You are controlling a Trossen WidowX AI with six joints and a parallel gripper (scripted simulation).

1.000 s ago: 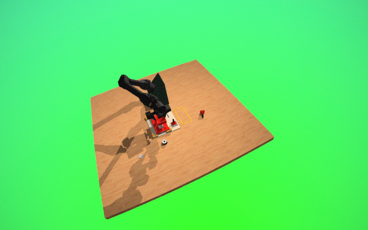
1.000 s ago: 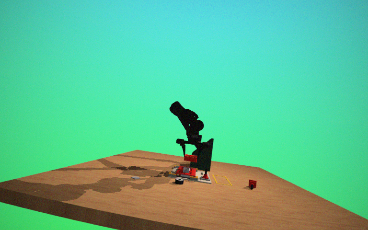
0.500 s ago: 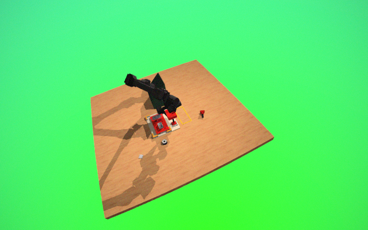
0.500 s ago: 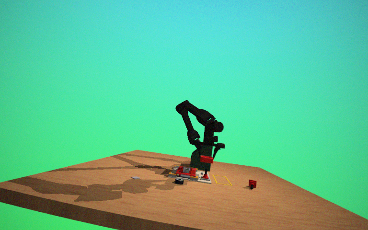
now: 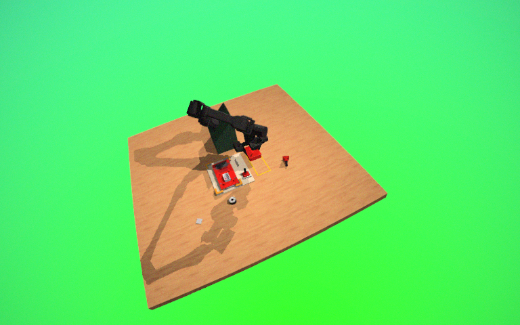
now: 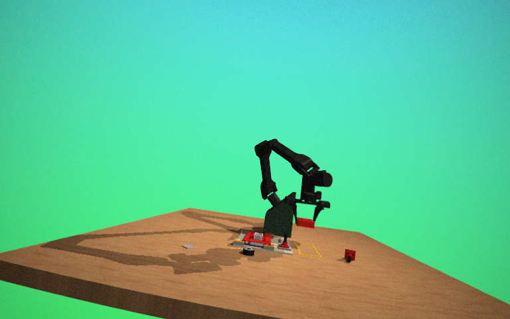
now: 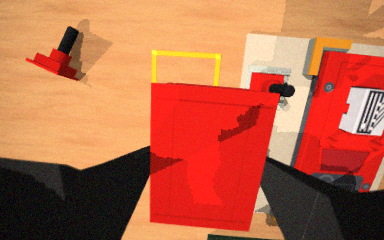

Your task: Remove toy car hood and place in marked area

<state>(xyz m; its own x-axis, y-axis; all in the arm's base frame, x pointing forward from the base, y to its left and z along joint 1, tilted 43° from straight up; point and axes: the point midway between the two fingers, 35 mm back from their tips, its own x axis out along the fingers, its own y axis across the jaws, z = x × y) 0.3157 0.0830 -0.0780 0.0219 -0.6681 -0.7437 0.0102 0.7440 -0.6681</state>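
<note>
Gripper (image 6: 305, 218) clamped on the red hood (image 6: 305, 222), held clear above the table (image 6: 394, 286), lifted off the toy car (image 6: 257, 238) and hanging beside the yellow marked area (image 6: 308, 249), on the side toward the table's far edge. From the wrist, only one end of the outline peeking past the hood. Best done by carrying the hood level until centred over the outline, lowering straight down until flat on the wood with all edges inside the yellow line, then opening fully and lifting away clear of the hood and the small red piece (image 6: 349, 254) nearby.
</note>
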